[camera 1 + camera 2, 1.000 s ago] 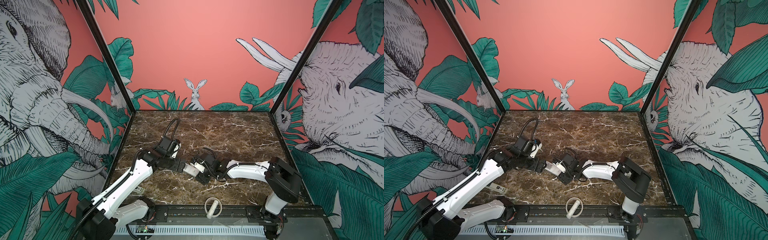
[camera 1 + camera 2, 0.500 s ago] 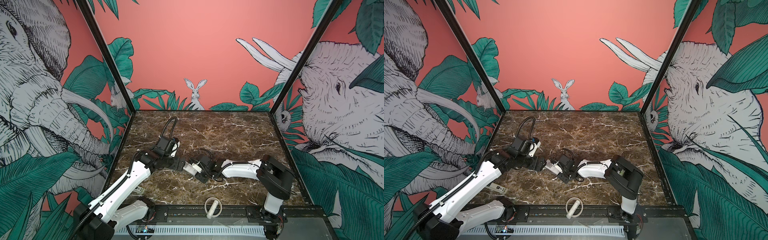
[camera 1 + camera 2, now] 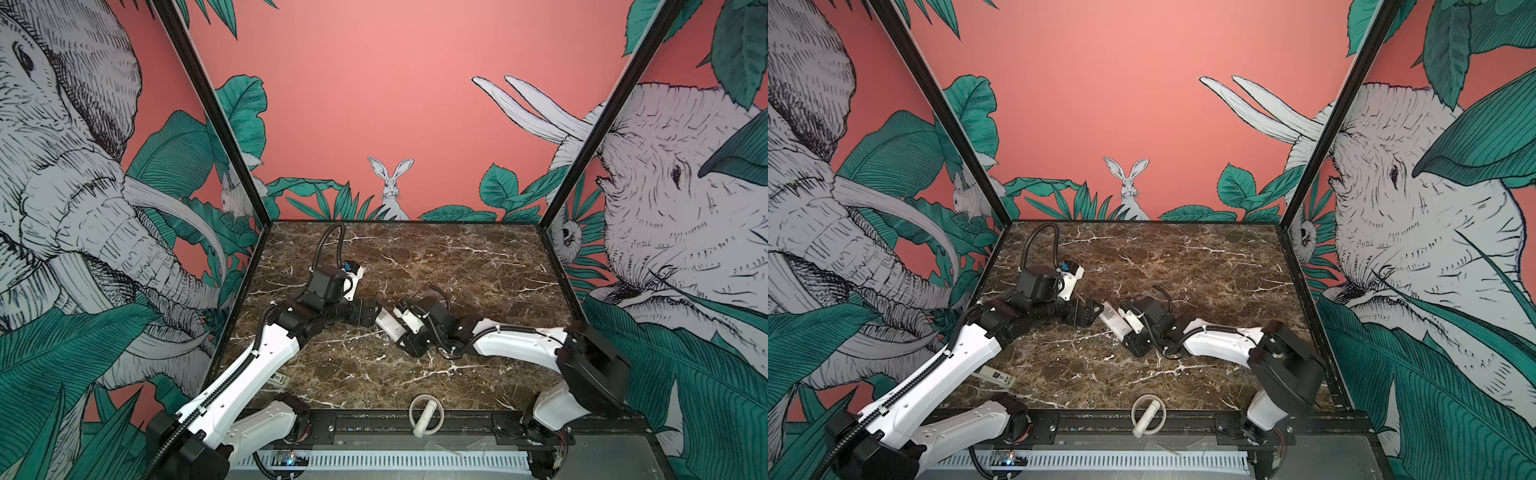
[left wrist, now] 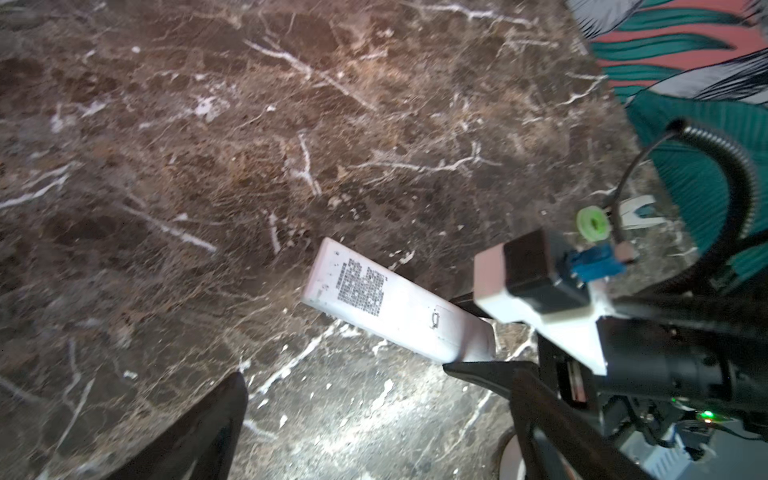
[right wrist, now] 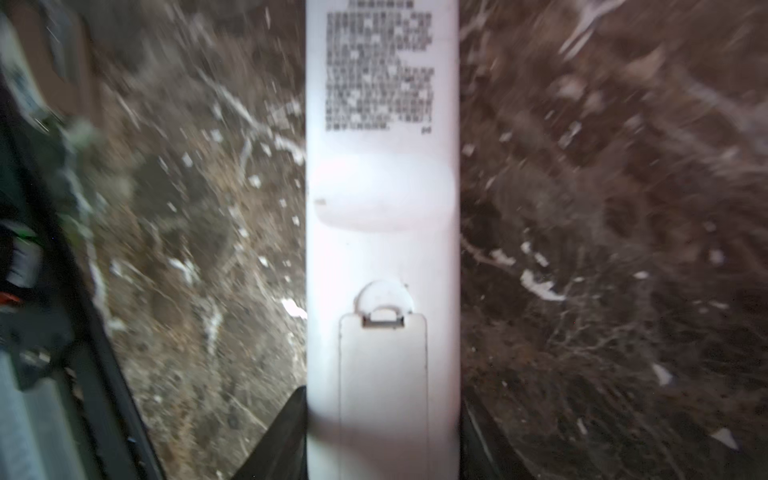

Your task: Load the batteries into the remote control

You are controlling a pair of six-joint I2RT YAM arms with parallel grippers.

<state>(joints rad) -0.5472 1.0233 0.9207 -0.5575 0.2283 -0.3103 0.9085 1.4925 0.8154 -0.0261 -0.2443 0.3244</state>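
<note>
The remote control (image 3: 387, 326) (image 3: 1112, 317) is a slim white bar held back-up over the middle of the marble. My right gripper (image 5: 382, 419) (image 3: 402, 332) is shut on its cover end, one finger against each long side. The battery cover (image 5: 383, 365) sits closed in the back, below a block of small print. In the left wrist view the remote (image 4: 386, 301) slants up off the table. My left gripper (image 4: 378, 378) (image 3: 372, 312) stands open just short of the remote's free end, with nothing between its fingers. No batteries are in view.
A white cylinder with a ring (image 3: 425, 415) (image 3: 1148, 415) lies at the front edge. A whitish strip with dark marks (image 3: 997, 376) pokes out from under my left arm at the front left. Black frame posts and printed walls close in the table (image 3: 457, 257).
My right gripper's jaws have narrowed onto the remote. The right elbow swung in toward the middle and back out. The left gripper stayed open and rose a little.
</note>
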